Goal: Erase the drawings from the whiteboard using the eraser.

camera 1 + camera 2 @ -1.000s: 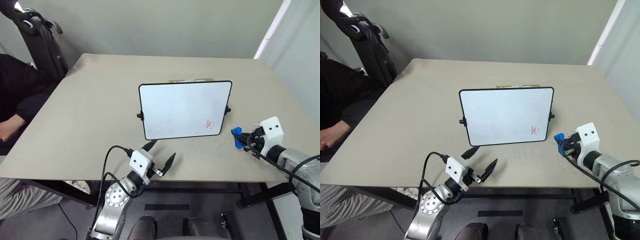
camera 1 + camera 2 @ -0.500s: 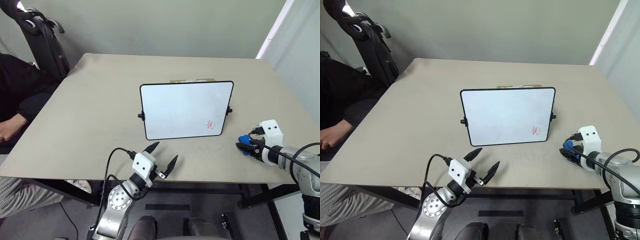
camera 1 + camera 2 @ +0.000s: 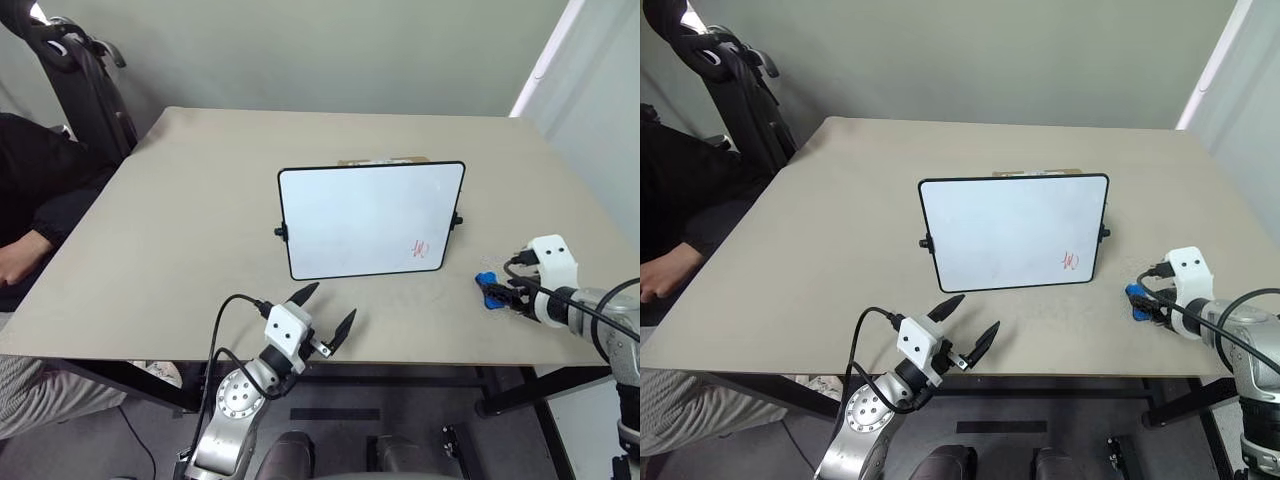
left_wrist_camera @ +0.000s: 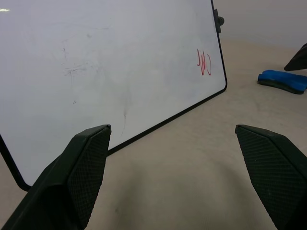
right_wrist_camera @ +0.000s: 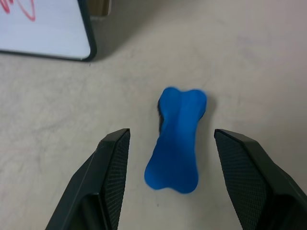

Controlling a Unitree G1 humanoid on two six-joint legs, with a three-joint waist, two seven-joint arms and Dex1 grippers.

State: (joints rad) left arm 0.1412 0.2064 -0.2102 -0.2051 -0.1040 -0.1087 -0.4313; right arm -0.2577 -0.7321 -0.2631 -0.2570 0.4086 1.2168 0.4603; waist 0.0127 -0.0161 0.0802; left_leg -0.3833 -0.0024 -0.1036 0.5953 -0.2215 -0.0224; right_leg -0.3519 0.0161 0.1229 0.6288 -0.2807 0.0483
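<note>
Standing: the whiteboard (image 3: 370,220) sits tilted back at the middle of the frame on the tan bench (image 3: 180,230), black-framed, with a small black knob on each side edge.
Drawings: the drawings (image 3: 420,247) are a small red scribble in the lower right corner of the board face; in the left wrist view they show as a few red strokes (image 4: 204,62) near the frame edge, with faint grey smudges elsewhere on the white surface.
Eraser: the eraser (image 3: 489,291), bright blue and bone-shaped, lies flat on the bench at the right of the frame, just beyond the board's lower right corner and apart from it.
Right gripper: the right gripper (image 5: 172,158) hangs over the eraser with its jaws partly open; the right wrist view shows the eraser (image 5: 178,139) lying between the two fingers with a gap on each side, touching neither.
Left gripper: the left gripper (image 3: 326,312) is at the lower middle of the frame, near the bench's front edge, jaws spread and holding nothing, pointing toward the board.
Person: a person in dark clothing sits at the left edge of the frame, one hand (image 3: 14,258) beside the bench.
</note>
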